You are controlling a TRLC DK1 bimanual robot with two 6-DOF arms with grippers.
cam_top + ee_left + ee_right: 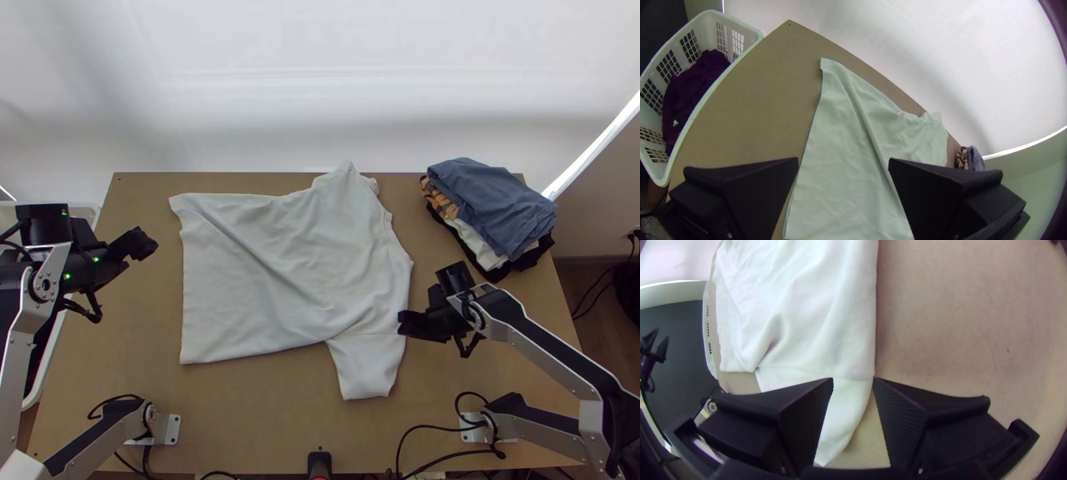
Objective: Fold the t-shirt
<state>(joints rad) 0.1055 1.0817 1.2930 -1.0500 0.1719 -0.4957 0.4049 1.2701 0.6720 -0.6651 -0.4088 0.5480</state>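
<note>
Currently, the t-shirt (280, 264) lies spread, creased, mid-counter (240, 416). The right gripper (853, 378), part-open and empty, is at its 4 o'clock edge; the left gripper (843, 159), wide open and empty, is off its 9 o'clock side. Pinch the 5 o'clock sleeve (368, 370) shallowly; fold inward along the seam.

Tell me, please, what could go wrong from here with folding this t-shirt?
The t-shirt reaches the far edge of the table, so a push that way might make it slip over. A long diagonal crease crosses its body and could get folded in. The open right pincer is by the edge near the sleeve, so closing there might drag the sleeve askew.
</note>
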